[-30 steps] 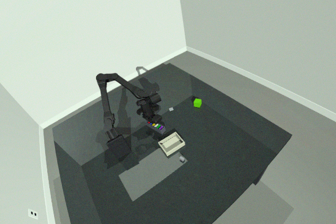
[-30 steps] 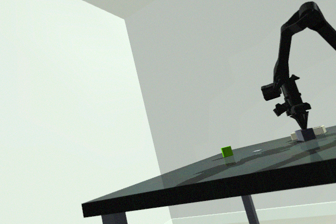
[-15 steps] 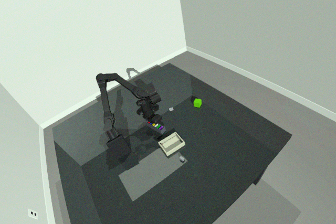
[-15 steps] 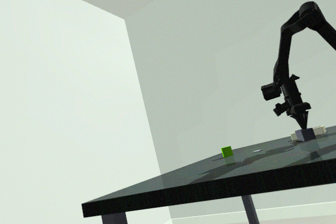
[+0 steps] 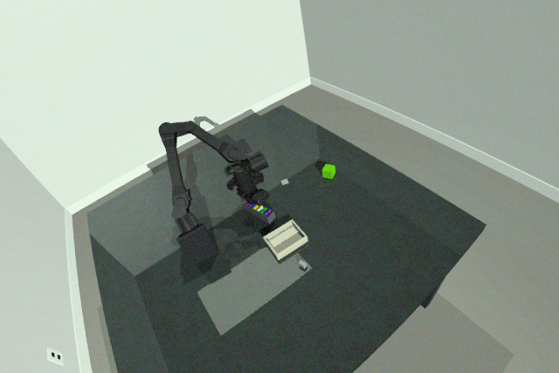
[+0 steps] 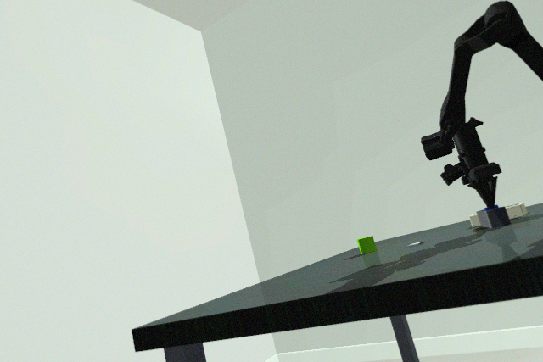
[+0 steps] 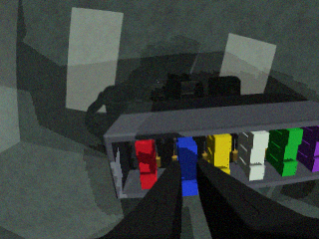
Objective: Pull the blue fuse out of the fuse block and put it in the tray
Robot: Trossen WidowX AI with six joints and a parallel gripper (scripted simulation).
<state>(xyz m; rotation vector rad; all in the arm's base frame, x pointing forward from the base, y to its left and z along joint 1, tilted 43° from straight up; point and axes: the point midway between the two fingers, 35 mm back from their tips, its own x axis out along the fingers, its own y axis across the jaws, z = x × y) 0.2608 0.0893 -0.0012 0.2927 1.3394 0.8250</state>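
My gripper (image 6: 490, 206) (image 7: 187, 167) is shut on the blue fuse (image 5: 251, 205) (image 7: 187, 151), pointing down at the fuse block (image 6: 495, 219) (image 7: 209, 119). Blue shows just above the block's rim in the exterior view, so the fuse stands a little raised; whether its lower end is clear of the slot is hidden. In the wrist view the red fuse (image 7: 146, 164) is on its left and the yellow fuse (image 7: 219, 151) close on its right, near the right finger. The cream tray (image 5: 293, 252) (image 6: 517, 210) stands beside the block's purple-fuse end.
White (image 7: 257, 149), green (image 7: 291, 149) and purple (image 7: 314, 149) fuses stand farther along the block. A bright green cube (image 5: 328, 171) (image 6: 367, 245) and a flat white piece (image 5: 285, 182) (image 6: 415, 243) lie away from the block. A small grey object (image 5: 302, 265) sits beyond the tray.
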